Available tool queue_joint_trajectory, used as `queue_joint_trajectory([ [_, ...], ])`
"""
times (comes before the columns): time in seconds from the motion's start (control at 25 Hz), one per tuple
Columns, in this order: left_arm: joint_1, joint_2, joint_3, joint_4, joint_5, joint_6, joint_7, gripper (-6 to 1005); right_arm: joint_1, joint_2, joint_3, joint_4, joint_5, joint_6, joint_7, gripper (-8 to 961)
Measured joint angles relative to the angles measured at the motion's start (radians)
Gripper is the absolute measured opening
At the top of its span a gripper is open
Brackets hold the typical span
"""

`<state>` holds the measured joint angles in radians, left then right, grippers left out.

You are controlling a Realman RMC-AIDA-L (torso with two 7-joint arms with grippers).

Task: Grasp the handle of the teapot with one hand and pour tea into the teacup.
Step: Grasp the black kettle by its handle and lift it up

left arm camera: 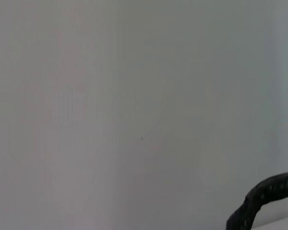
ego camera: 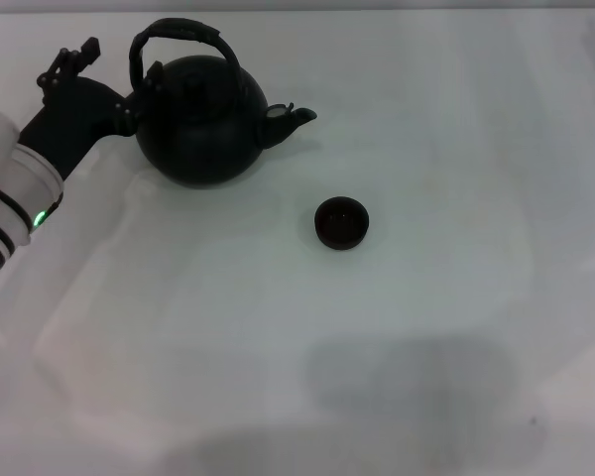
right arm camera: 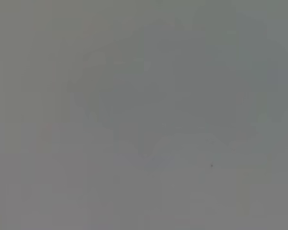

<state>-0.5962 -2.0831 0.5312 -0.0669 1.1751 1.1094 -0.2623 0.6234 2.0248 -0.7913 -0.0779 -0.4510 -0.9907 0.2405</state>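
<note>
Left claw by the pot, not yet on the handle

The left claw (ego camera: pixel 129 111) sits just beside the teapot (ego camera: pixel 200 121); it is wide open. The handle (ego camera: pixel 178 40) arches above it, so go forward and grab the handle's left side. The teacup (ego camera: pixel 340 221) waits past the spout on the desk (ego camera: pixel 426 327). Tip slowly.

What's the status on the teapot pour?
Left gripper beside teapot, handle not grasped. Right arm out of view. Teacup apart, spout side. Nothing between them.

Black teapot (ego camera: pixel 200 124) (matte), dark teacup (ego camera: pixel 340 221).
</note>
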Motion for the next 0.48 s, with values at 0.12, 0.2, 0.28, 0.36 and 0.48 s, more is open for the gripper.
queue_joint_trajectory([
  [0.12,-0.009,-0.001,0.0,-0.002,0.0,-0.023,0.0,831,0.001,0.0,0.0,0.0,0.0,0.002,0.0,863],
  [0.2,-0.011,-0.001,0.001,-0.003,0.0,-0.027,0.0,831,0.001,0.0,0.0,0.0,0.0,0.007,0.0,863],
  [0.28,-0.013,-0.002,0.001,-0.006,0.0,-0.027,0.0,828,0.001,0.0,0.0,0.0,0.0,0.009,0.0,863],
  [0.36,-0.014,-0.003,0.001,-0.008,0.0,-0.026,0.0,822,0.001,0.0,0.0,0.0,0.0,0.01,0.0,863],
  [0.48,-0.014,-0.003,0.001,-0.01,0.0,-0.027,0.0,769,0.001,0.0,0.0,0.0,0.0,0.011,0.0,863],
])
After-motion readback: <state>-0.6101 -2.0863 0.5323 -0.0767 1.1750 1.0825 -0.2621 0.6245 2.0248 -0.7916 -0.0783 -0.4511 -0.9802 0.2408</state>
